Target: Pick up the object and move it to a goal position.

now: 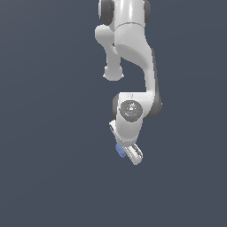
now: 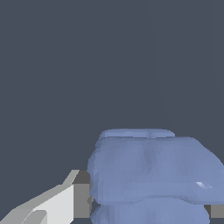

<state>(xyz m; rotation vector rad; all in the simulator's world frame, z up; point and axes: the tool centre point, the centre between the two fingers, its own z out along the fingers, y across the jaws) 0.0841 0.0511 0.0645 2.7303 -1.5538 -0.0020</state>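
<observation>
With the periwinkle-blue block pinched between its fingers, low and centre in the exterior view, the end effector is closed on its catch, so I'd call this the carry, needing a steady run to goal.

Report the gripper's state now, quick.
Gripper: shut on the periwinkle-blue block; in the wrist view a finger pad presses against each side of it.
</observation>
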